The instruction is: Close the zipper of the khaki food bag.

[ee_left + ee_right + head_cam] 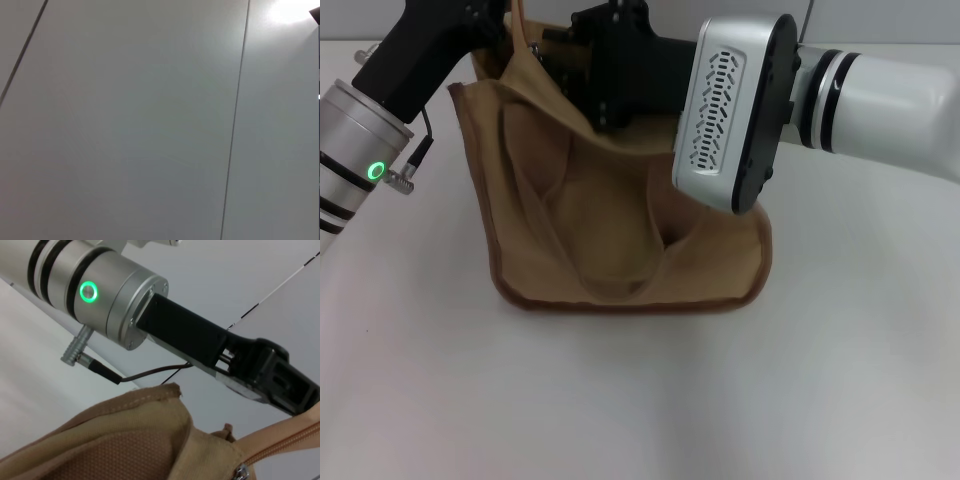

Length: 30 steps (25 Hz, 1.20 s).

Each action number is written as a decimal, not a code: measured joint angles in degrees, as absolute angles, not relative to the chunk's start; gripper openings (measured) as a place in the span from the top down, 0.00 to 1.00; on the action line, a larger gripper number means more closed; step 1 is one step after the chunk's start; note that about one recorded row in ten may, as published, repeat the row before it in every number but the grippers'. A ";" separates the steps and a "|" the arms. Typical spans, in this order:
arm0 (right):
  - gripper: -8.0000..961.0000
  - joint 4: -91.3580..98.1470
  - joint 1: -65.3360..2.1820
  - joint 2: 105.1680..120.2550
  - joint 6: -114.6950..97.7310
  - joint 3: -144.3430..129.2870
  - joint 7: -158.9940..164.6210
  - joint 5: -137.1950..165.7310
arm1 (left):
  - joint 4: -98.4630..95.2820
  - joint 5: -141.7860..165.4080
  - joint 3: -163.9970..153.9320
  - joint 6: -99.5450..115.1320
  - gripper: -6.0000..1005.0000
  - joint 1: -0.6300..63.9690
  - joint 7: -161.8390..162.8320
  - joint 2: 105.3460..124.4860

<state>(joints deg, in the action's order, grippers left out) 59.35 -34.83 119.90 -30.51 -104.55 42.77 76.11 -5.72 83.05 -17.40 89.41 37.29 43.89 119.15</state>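
Head view first: nearest us is bare white counter (640,400), and just beyond it sits the khaki food bag (620,230), its front face slumped toward the camera with a flat looped handle (560,250) draped down it and darker trim along the bottom edge. Behind and above that, both arms crowd the bag's top. The right claw (610,75) comes in from the right side, its black body over the top rim, but how its fingers stand I cannot tell from here. The left claw (280,385) is at the far left corner of the bag; right wrist view shows its black body meeting a tan strap or flap edge right at the picture's border, so whether it pinches that fabric I cannot tell either. Down in that same view, a small silver pull tab of the zipper (241,473) peeks out beside the tan zipper line. My read: this is the bracing-and-reaching step, zipper not yet drawn. Next call: one claw steadying the corner while the other pinches that tab and runs it along the track.
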 joint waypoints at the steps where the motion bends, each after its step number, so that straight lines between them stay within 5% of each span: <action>1: 0.74 59.75 -34.57 119.90 -30.17 -104.74 42.76 76.11 | -5.71 83.03 -17.40 89.36 0.97 37.29 43.92 119.16; 30: 0.75 59.85 -35.08 119.88 -25.36 -107.15 42.75 75.44 | -5.27 83.14 -17.40 89.52 0.97 37.95 43.68 119.12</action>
